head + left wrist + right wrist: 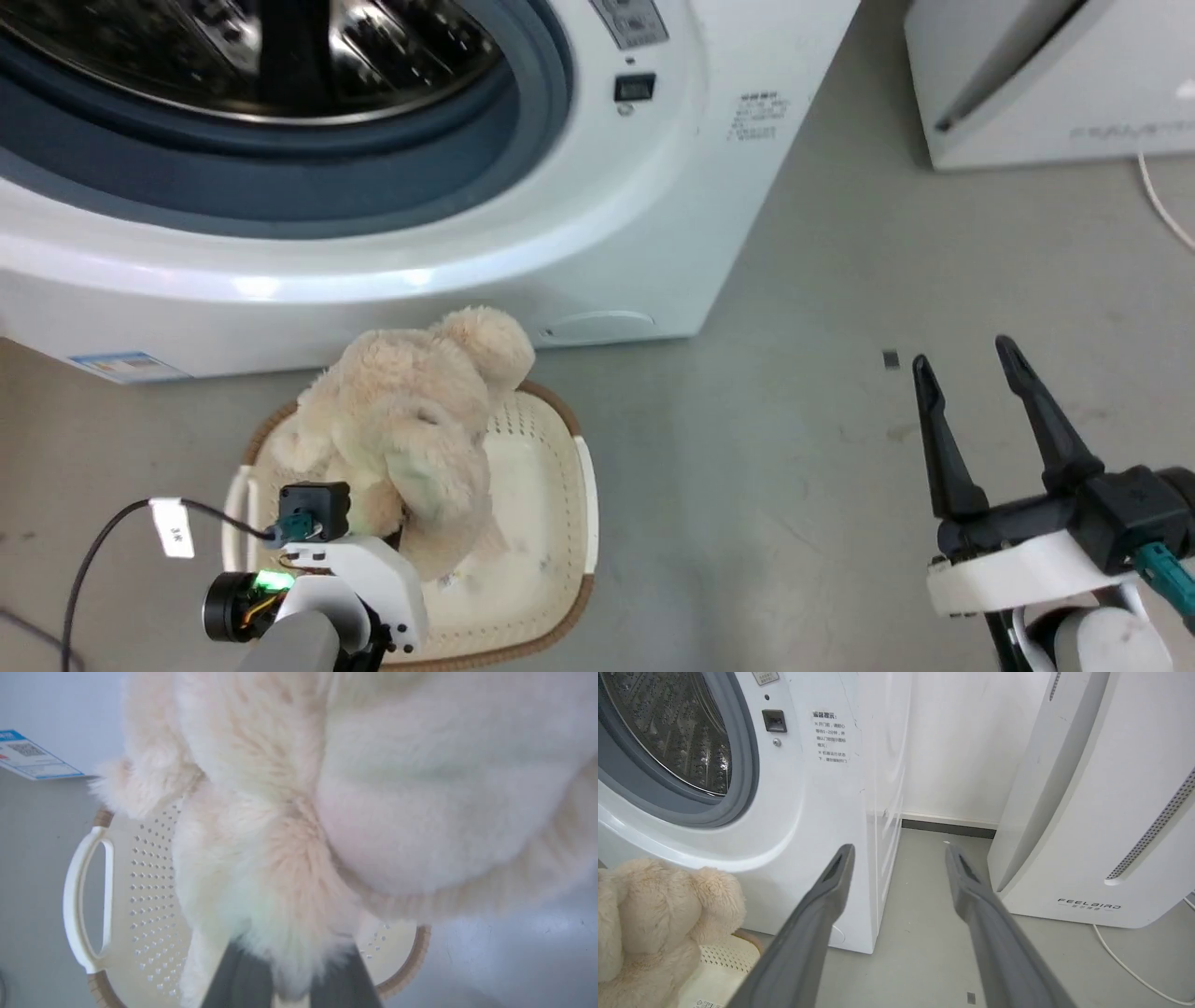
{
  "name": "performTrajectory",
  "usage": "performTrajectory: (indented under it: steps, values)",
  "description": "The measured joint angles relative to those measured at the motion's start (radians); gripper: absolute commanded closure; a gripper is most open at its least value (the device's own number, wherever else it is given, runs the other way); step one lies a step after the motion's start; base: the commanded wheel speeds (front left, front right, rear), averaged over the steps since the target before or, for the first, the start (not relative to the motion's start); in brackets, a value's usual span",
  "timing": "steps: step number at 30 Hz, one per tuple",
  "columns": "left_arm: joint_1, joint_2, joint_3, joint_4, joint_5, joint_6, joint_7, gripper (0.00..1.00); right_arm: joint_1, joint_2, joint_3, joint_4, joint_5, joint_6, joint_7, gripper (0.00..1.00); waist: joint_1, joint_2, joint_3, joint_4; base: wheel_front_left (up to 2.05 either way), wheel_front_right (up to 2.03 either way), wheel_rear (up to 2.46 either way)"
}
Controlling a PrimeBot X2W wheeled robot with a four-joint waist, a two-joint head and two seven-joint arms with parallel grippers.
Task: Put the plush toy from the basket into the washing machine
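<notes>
Cream-beige fur of the plush toy (411,420) covers the far left part of the basket (537,467), and its head reaches over the brown rim on the side toward the washing machine (597,224). Whether the toy rests on the basket bottom or hangs a little above it, I cannot tell. The left gripper (294,959) pinches the toy from the near side: in the left wrist view the fur is pressed between its two dark fingers (240,980) and hides their tips. The right gripper (962,355) is well apart, over bare grey floor (794,467) to the right of the basket, with its jaws spread and nothing between them

The white appliance (1092,812) on the right carries the name FEELBIRD low on its front; a smaller line under it is too small to read. The machine front has a block of Chinese characters (830,737) beside the round opening, and a blue and white sticker (126,366) at its lower left corner. A white tag (173,527) on the black cable near the left arm has marks I cannot read surely

The opening shows its grey gasket (280,177) and shiny drum (392,47) above the basket's far edge. The basket's far rim lies just beside the machine base. A strip of floor runs between machine and appliance up to the wall, and a white cord (1134,970) lies on the floor in front of the appliance
</notes>
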Motion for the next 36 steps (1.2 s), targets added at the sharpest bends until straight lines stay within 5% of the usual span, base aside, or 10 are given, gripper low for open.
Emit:
performTrajectory:
  steps: [14, 22, 28, 36]
  values:
    - [0.291, -0.015, 0.132, -0.567, 0.083, 0.026, 0.000, 1.00, 0.079, 0.000, -0.007, 0.014, -0.012, 0.000, 0.000, 0.00, -0.0001, 0.0000, -0.172, 0.070, 0.00, 0.00, 0.00]
    - [0.328, -0.039, 0.194, -0.813, 0.132, 0.026, 0.000, 1.00, 0.084, 0.000, -0.001, 0.004, 0.003, 0.000, 0.000, 0.00, -0.0001, 0.0000, -0.170, 0.065, 0.00, 0.00, 0.00]
    - [0.196, -0.023, 0.207, -0.835, 0.132, 0.021, 0.013, 1.00, 0.075, 0.000, -0.003, -0.020, 0.006, 0.000, 0.000, 0.00, 0.0000, 0.0000, -0.104, 0.042, 0.00, 0.00, 0.00]
    - [-0.129, 0.084, 0.241, -0.801, 0.129, 0.009, 0.130, 1.00, 0.018, 0.000, -0.019, -0.060, 0.023, 0.000, 0.000, 0.00, 0.0001, 0.0000, 0.044, -0.002, 0.00, 0.00, 0.00]
